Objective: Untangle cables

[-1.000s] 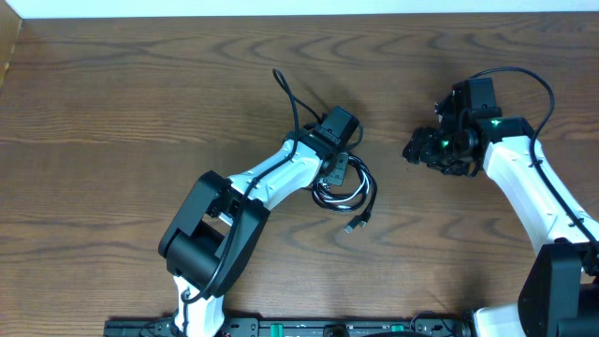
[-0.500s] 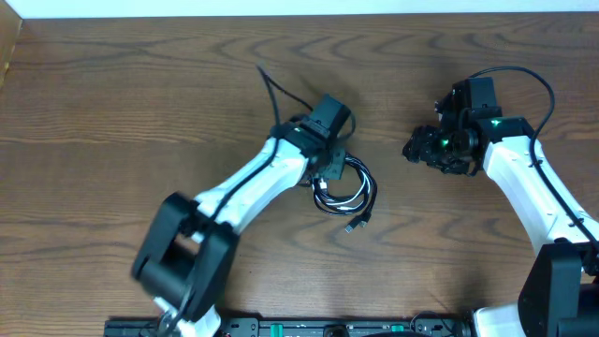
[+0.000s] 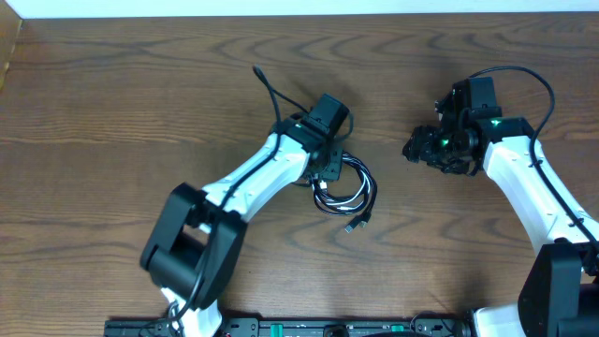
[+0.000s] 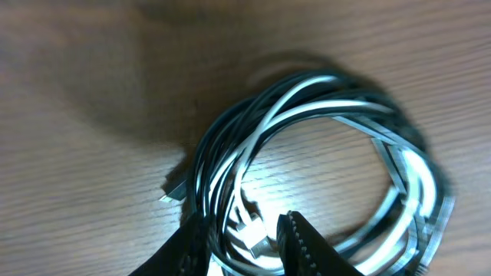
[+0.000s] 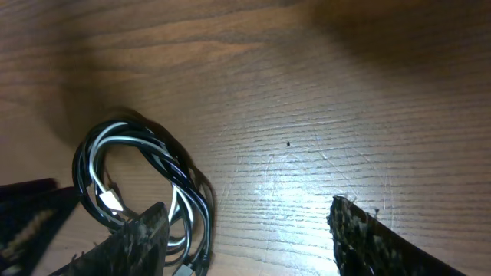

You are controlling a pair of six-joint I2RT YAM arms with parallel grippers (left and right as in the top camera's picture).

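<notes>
Grasping looks like the step in hand: the cables (image 3: pixel 344 187) lie as one coil near the middle of the bench (image 3: pixel 140 94). The black cord (image 4: pixel 207 149) and white cord (image 4: pixel 265 126) are wound through each other in shared loops, and nothing is drawn apart yet. Left jaws sit at the coil's left edge, spread a little, with several strands and a small white plug (image 4: pixel 257 244) in the gap between the fingers (image 4: pixel 307 245). Whether the pads press on any strand I cannot tell. Right jaws hover well off to the coil's right, spread wide and holding nothing. The next move probably calls for the left jaws to close on one cord only. The right arm (image 3: pixel 524 178) would then come across and take the other, so the loops can be pulled out. It is hard to make out which colour the left fingers would catch and where the strands cross. Two dark plugs trail out below the coil. The left wrist view is blurred and cuts off the coil's lower rim.
</notes>
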